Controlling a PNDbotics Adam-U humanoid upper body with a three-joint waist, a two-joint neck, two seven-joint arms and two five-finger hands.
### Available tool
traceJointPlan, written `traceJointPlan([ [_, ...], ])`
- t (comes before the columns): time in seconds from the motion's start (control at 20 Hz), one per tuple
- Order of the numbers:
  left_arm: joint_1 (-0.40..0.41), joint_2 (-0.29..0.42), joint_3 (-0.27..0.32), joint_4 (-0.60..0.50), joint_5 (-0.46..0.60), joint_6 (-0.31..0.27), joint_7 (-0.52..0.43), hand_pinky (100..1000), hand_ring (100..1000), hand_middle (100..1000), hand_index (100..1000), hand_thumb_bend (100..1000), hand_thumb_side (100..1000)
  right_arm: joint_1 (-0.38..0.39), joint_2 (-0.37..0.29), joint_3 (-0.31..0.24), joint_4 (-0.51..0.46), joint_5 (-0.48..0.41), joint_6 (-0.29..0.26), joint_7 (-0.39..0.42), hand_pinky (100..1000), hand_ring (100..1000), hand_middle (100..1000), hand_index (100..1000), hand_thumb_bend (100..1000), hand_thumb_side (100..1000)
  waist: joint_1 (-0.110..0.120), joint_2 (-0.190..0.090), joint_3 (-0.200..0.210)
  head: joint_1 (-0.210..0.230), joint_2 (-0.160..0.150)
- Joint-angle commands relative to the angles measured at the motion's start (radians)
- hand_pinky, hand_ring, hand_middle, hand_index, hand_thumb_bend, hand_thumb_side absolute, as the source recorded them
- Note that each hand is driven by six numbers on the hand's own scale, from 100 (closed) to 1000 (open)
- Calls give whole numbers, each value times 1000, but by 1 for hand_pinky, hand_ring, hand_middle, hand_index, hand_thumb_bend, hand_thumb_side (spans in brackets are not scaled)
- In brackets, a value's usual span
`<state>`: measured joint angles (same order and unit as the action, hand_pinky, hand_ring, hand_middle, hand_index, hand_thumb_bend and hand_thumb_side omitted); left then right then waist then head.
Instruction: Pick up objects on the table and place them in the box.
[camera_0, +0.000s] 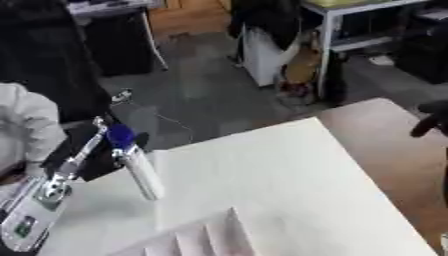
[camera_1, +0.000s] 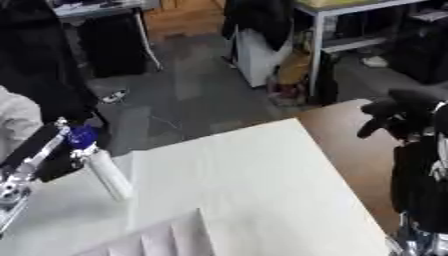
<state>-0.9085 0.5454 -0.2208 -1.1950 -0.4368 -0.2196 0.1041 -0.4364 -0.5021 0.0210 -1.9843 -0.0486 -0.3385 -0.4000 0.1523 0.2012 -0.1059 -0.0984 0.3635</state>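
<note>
Left eye view: left hand (camera_0: 105, 150), fingers curled round the white cylindrical bottle with blue cap (camera_0: 140, 167), its long axis slanting down toward the white partitioned box (camera_0: 206, 237) below; right hand (camera_1: 398, 117) half open, empty.

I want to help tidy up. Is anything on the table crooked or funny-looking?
Yes. The white bottle with a blue cap is tilted, cap up and leaning toward the table's far left corner, held in the robot's left hand. The white table covering lies askew, leaving brown tabletop bare on the right.

Grey floor (camera_0: 201, 95), white shelving (camera_0: 328, 30) behind.
</note>
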Motion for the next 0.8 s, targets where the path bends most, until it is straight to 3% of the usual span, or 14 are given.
traceJointPlan([
  [0.05, 1, 67, -11, -109, 65, 6, 13, 100, 100, 100, 413, 112, 977, 4, -30, -9, -16, 7, 0, -4, 382, 573, 466, 695, 100, 948, -12, -26, 8, 5, 38],
  [0.25, 23, 100, -26, -209, 125, 14, 20, 100, 100, 100, 412, 113, 974, 17, -36, -10, -16, 11, 0, -5, 381, 573, 465, 695, 100, 949, -15, -32, 21, 13, 80],
  [0.8, 86, 177, -55, -422, 299, 77, -20, 100, 100, 100, 414, 106, 974, 43, -53, -13, -16, 19, 2, -10, 383, 573, 466, 695, 100, 949, -20, -51, 58, 12, 118],
])
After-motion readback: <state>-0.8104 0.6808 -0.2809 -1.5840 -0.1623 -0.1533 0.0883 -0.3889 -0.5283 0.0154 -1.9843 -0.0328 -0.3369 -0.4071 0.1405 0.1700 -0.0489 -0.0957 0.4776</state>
